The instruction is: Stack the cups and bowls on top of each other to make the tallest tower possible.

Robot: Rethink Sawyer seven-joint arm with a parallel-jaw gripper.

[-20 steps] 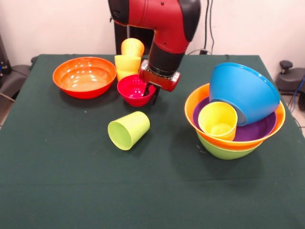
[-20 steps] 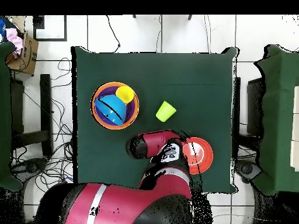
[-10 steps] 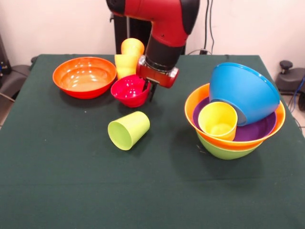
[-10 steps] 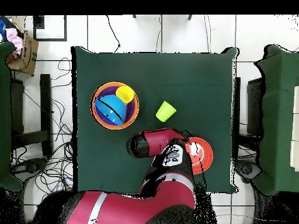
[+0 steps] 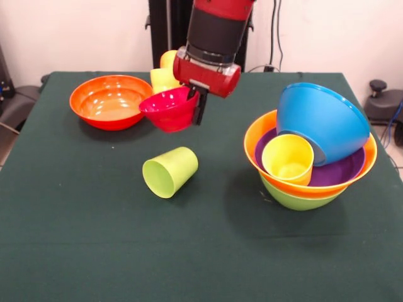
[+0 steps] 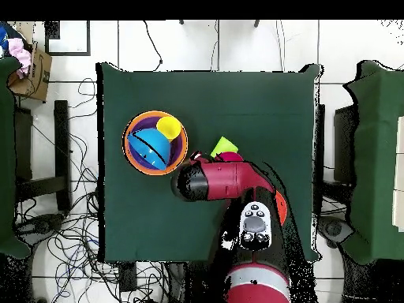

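Observation:
My gripper [image 5: 196, 108] is shut on the rim of the small magenta-red bowl [image 5: 165, 110] and holds it tilted above the table. In the front view, a lime green cup [image 5: 170, 171] lies on its side below it. Yellow and orange cups [image 5: 162, 75] stand behind the bowl, partly hidden. At the right stands the tower: a lime green bowl [image 5: 296, 200], an orange bowl [image 5: 255, 141], a purple bowl [image 5: 343, 171], a tilted blue bowl [image 5: 321, 119] and a yellow cup [image 5: 288, 158]. The tower [image 6: 155, 142] also shows in the overhead view, where the arm hides my gripper.
A red-orange bowl [image 5: 112, 100] sits at the far left of the green table [image 5: 94, 245]. In the overhead view the arm [image 6: 225, 180] covers the table's middle, with the lime green cup [image 6: 226, 144] peeking out beside it.
My gripper has risen with the magenta-red bowl, lifting it off the table. The arm has swung up and forward. The other cups and bowls have not moved.

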